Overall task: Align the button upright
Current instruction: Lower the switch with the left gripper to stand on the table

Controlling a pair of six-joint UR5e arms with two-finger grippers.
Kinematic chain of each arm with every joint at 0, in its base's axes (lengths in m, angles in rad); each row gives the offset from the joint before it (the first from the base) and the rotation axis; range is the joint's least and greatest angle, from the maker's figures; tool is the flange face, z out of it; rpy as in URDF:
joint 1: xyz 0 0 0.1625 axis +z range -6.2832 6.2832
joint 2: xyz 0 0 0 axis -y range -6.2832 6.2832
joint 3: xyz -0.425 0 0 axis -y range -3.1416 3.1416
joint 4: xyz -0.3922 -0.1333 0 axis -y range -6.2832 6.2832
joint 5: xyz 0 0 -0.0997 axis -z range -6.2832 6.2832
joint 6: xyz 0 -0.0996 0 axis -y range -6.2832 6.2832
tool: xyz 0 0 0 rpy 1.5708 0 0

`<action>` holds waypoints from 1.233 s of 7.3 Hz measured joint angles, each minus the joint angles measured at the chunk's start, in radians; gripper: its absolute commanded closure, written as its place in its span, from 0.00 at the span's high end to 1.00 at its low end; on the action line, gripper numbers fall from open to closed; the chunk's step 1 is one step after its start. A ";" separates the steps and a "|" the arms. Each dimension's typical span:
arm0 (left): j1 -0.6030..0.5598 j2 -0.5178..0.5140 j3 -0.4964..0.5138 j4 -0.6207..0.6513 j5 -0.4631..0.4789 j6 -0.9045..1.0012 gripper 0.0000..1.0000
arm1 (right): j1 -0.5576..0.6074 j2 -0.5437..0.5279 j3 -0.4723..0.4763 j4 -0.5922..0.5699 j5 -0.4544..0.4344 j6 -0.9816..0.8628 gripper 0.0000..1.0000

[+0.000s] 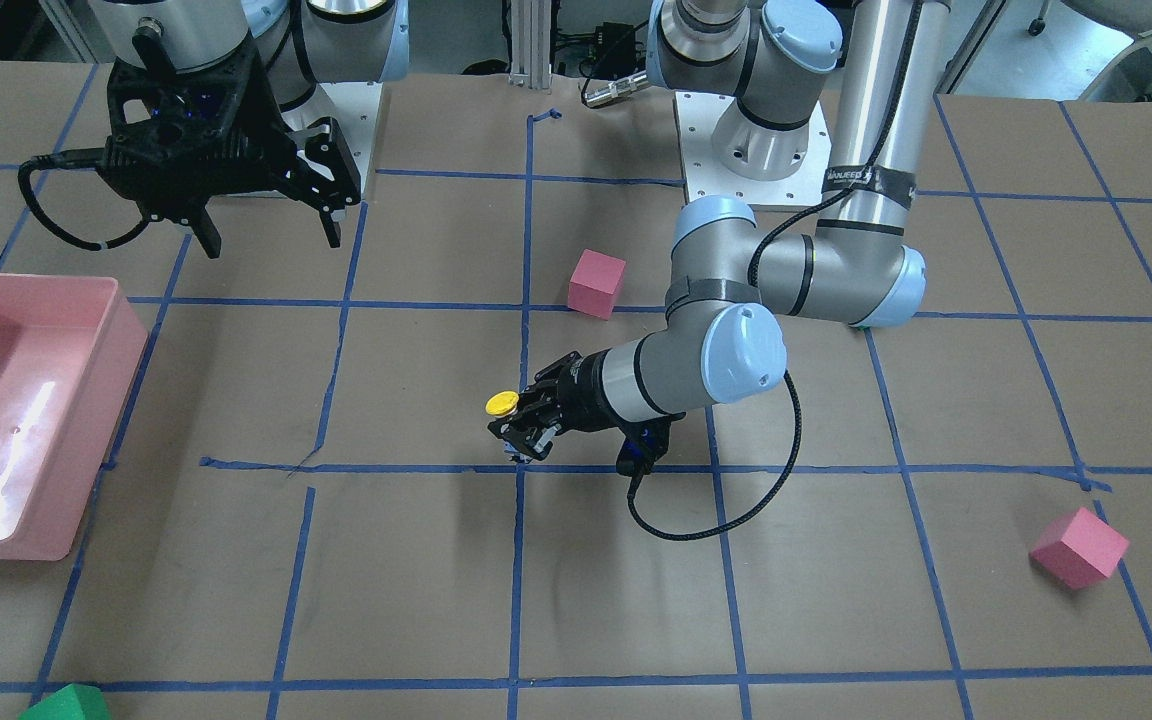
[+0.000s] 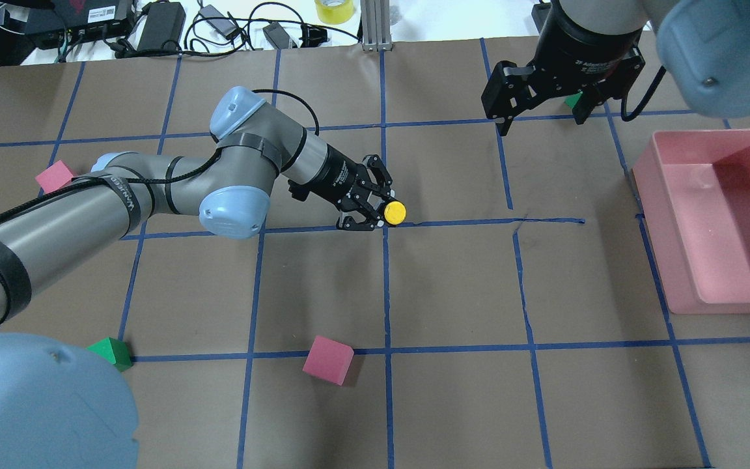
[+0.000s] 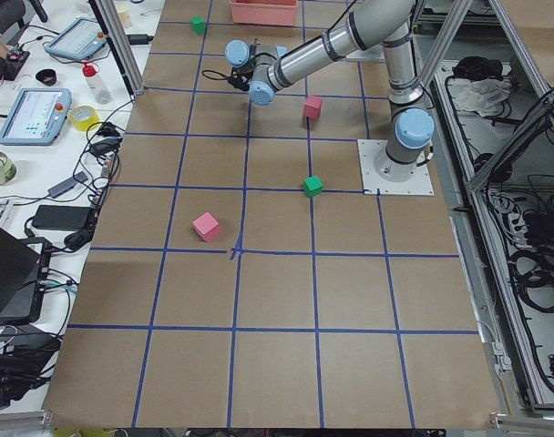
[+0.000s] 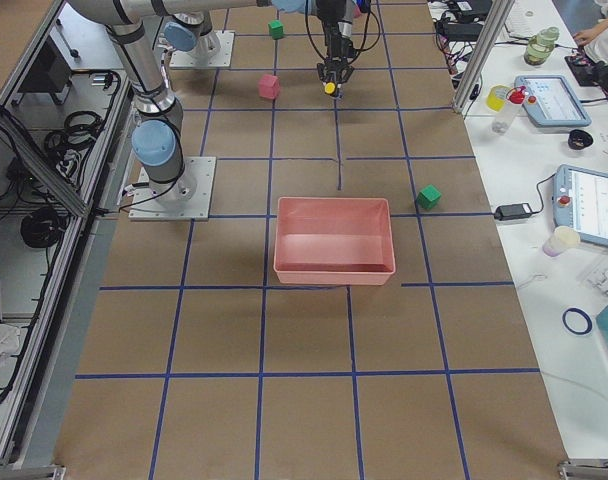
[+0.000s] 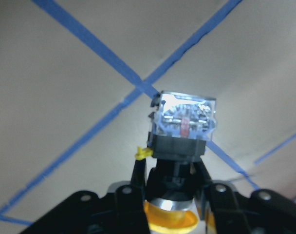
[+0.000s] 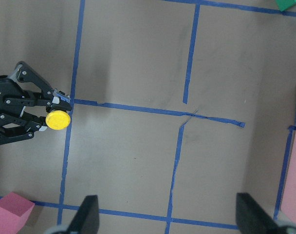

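— Which way does the button (image 2: 395, 212) point?
— Yellow cap up, whitish base down toward the table. Its long axis is tilted, just above the tape crossing (image 2: 385, 226).
— And the left gripper (image 2: 378, 212)?
— It's slanted, with its fingers clamped on the black body from both sides. The cap sits above them, the base beyond. I can't tell whether the base touches the table.
— The right gripper (image 2: 540, 116)?
— Fingers apart, hanging well away from the crossing.
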 measured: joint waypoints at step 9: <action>0.084 -0.057 -0.094 -0.033 -0.234 -0.020 0.00 | 0.000 0.000 0.001 0.000 0.002 -0.004 1.00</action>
